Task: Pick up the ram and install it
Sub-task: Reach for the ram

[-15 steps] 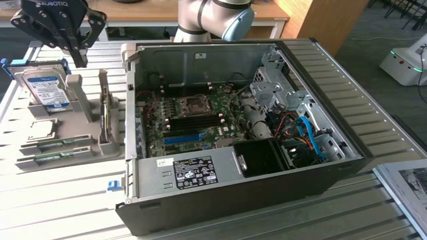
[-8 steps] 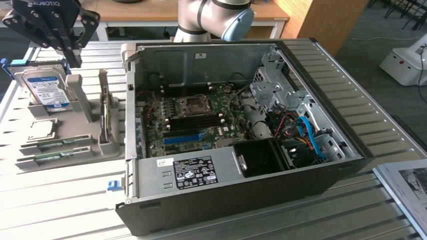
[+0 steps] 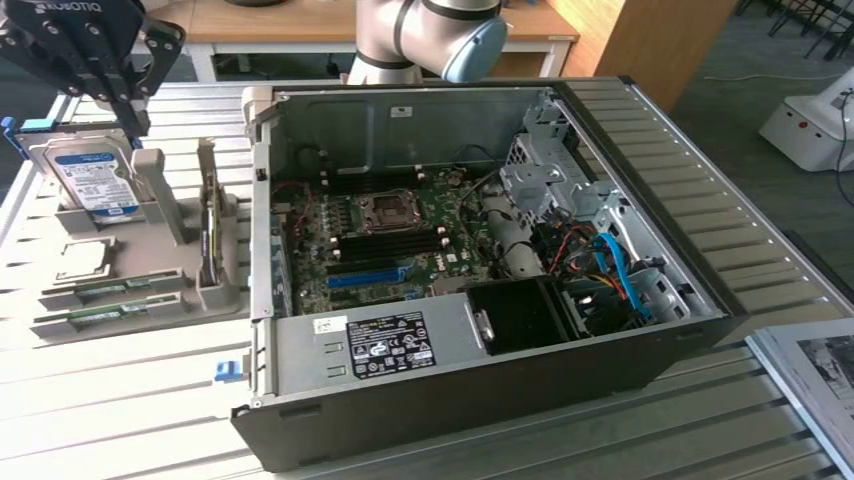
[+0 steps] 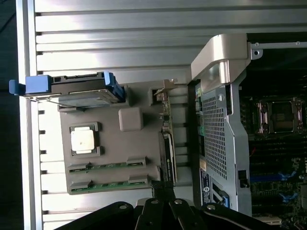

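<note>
The gripper (image 3: pixel 135 110) (image 4: pixel 160 192) hangs up high, over the hard drive (image 3: pixel 91 178) that stands at the far end of the gray holder (image 3: pixel 180 225). Its two fingers look pressed together, and they pinch nothing.

The ram (image 3: pixel 114 290) (image 4: pixel 108 166) stands on its long edge in a groove of the gray holder, just beside the square silver chip (image 3: pixel 80 258) (image 4: pixel 82 140). A second ram stick (image 3: pixel 107 318) (image 4: pixel 108 184) stands in the next groove, close to the first one. Both are well apart from the gripper. The holder sits on the ribbed metal table (image 3: pixel 134 400), next to the open computer case (image 3: pixel 467 410). Inside the case the motherboard (image 3: pixel 441 262) shows its black slots (image 3: pixel 387 240), and none of them has a stick in it yet.

I think the ram is very light, thin and stiff. It would not bend much, but it could crack if it is squeezed too hard or twisted. The little chips on its flat sides and the metal edge that goes into the slot are the tender parts. The best place to hold it looks like the middle of its long body, with one finger on each flat side. It sits low in its groove, so there is not much of it to grab.
</note>
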Controlling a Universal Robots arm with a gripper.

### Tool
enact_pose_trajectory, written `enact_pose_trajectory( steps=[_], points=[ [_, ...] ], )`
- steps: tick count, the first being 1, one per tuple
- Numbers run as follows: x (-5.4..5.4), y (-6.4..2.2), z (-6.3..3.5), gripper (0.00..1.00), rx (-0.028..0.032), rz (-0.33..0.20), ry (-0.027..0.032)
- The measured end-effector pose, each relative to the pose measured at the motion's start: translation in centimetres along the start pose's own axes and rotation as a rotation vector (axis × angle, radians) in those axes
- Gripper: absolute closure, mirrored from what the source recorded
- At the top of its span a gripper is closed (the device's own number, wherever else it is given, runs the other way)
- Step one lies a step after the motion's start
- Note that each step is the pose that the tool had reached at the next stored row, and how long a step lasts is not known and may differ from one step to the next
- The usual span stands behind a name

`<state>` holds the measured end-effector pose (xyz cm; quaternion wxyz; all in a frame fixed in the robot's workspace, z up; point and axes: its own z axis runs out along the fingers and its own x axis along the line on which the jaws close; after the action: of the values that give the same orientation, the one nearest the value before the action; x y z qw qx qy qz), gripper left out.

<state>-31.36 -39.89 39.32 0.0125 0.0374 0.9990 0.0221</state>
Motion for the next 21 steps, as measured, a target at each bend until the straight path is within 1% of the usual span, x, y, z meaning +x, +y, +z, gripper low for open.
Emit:
enact_pose_trajectory(
  steps=[21],
  points=[
    [3.3, -0.25, -0.07, 0.90, -0.0001, 0.000, -0.0001]
  ],
)
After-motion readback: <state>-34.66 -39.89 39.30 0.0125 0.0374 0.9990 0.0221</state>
